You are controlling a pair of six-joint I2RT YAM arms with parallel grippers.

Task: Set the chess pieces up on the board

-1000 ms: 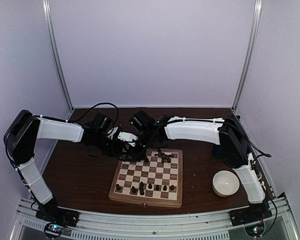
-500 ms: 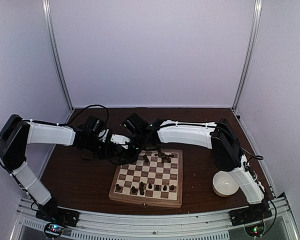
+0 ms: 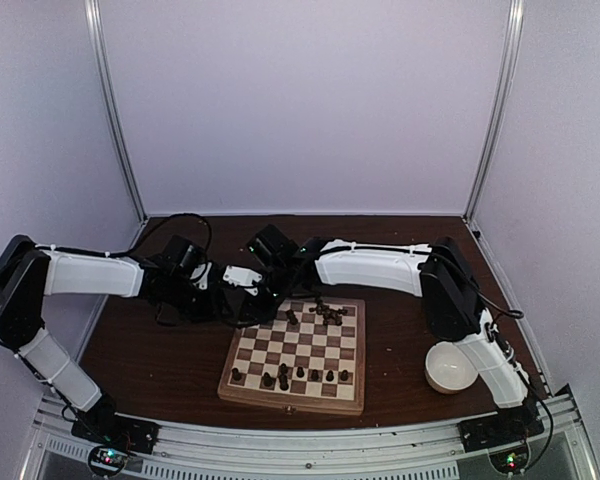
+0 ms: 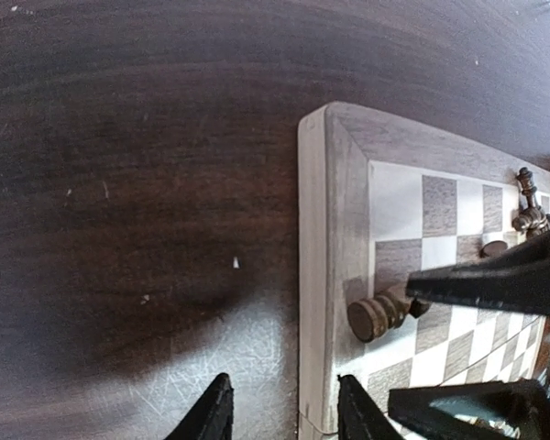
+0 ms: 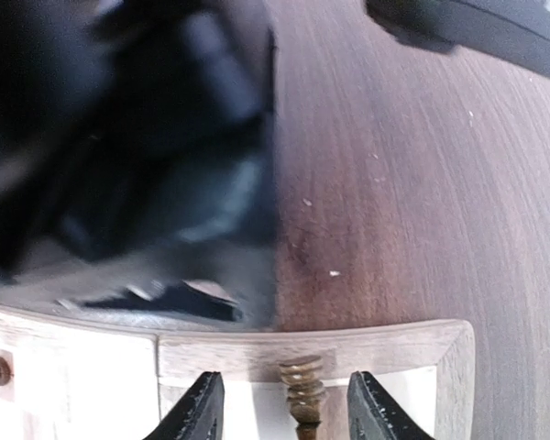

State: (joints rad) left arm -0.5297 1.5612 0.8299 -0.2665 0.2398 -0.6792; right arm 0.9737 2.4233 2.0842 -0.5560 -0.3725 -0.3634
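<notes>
The board lies on the dark table, with a row of chess pieces standing along its near edge and a cluster at its far right. One dark piece lies on its side at the board's far left corner, also seen in the left wrist view. My right gripper is open, and its fingers flank that lying piece without touching it. My left gripper is open and empty above the board's left rim, close beside the right gripper's black fingers.
A white bowl sits on the table right of the board, by the right arm's base. Both wrists crowd together above the board's far left corner. Dark tabletop stretches left of the board. Pale walls enclose the table.
Both arms have shifted left. The left gripper has backed off toward the board's left rim, and the right gripper has settled over the far left corner around the lying piece.
</notes>
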